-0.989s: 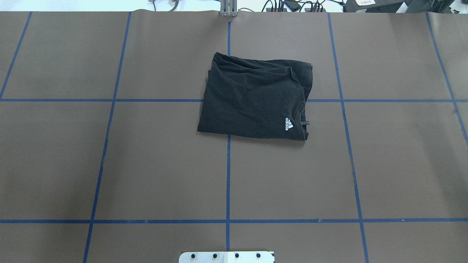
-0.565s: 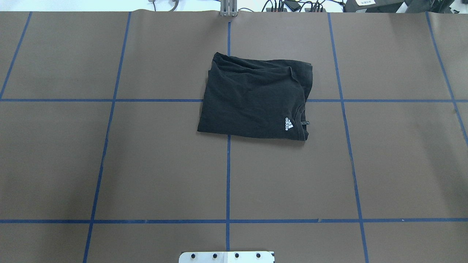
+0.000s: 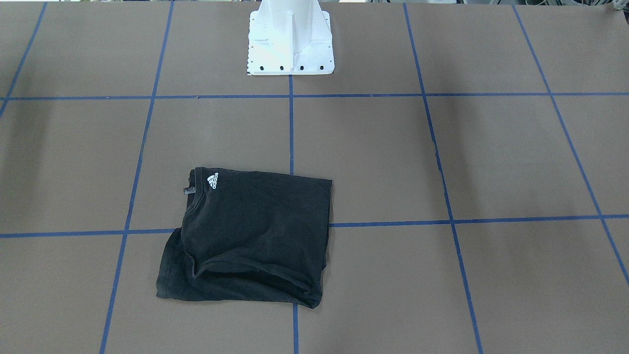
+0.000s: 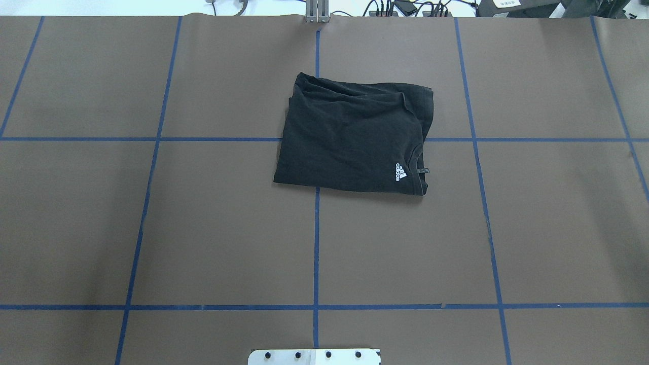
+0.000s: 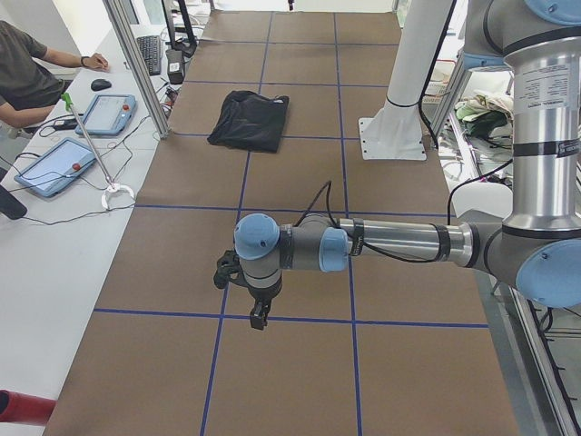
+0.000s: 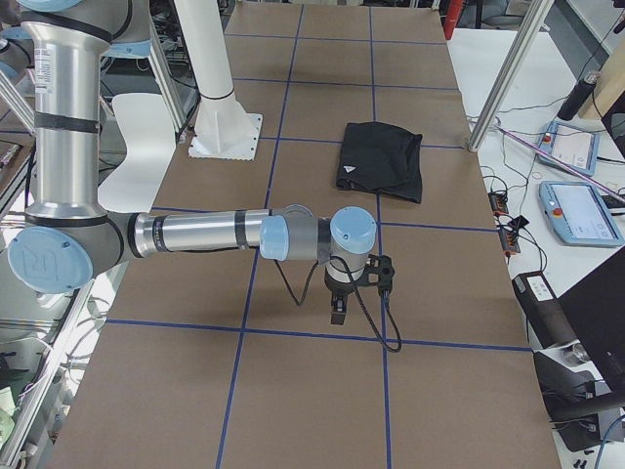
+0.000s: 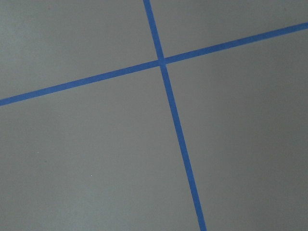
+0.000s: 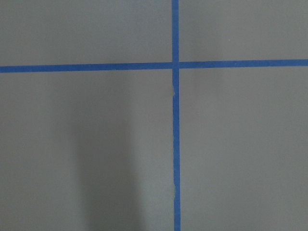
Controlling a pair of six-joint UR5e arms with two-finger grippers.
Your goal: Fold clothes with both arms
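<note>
Distance is the main thing here. The left arm hangs well above the left end of the worktop, jaws pointing down at bare surface. Only the side view shows them, so I cannot tell if they are released or clenched. Its wrist camera sees only a crossing of blue tape.

The shirt lies well apart from that arm, near the middle of the far edge. It is folded to a rough rectangle, flat and untouched, and its long axis runs along the far edge, a little tilted. More of it lies right of the centre line, and the logo sits at its near right corner.

The right arm hangs over the right end, also well apart, jaws down, and again I cannot tell their state. In my judgement this arm is slightly nearer. Against the earlier overhead pictures nothing differs: the shirt has the same place and shape.
</note>
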